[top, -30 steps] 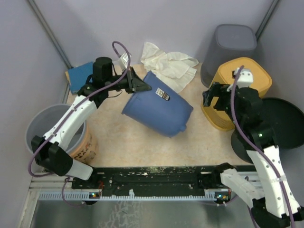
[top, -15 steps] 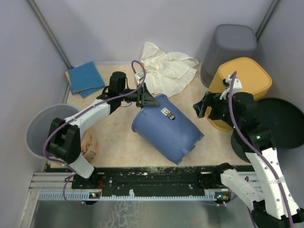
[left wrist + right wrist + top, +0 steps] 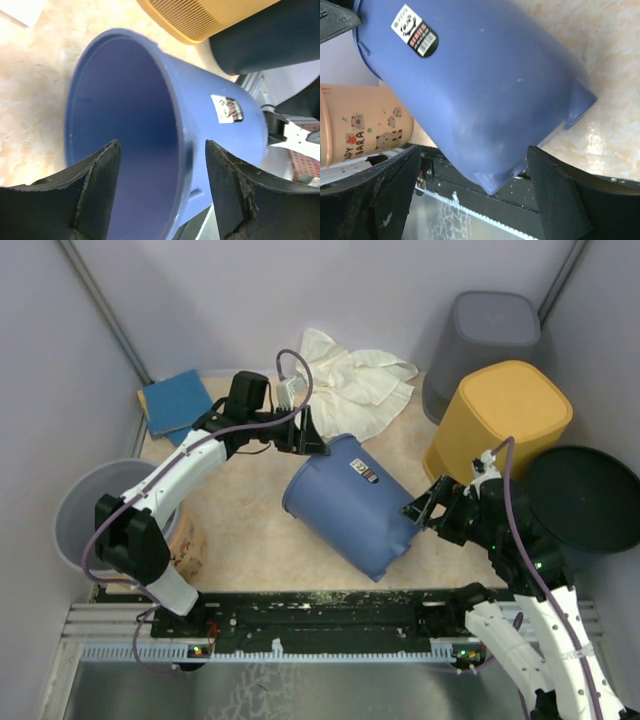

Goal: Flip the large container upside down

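Blue container (image 3: 350,515) is lying tilted on its side in the middle of the table (image 3: 240,530), mouth facing far-left, base near-right, its inside showing only blue wall. Yellow bin (image 3: 505,415) is standing just right of it, grey bin (image 3: 490,335) behind. Open tabletop is lying left of the container.

Left gripper (image 3: 310,438) is straddling the rim, jaws apart, 1 finger each side of the wall. Right gripper (image 3: 422,510), jaws apart, is now sitting at the base, having dropped from beside the yellow bin since 0.5 s ago.
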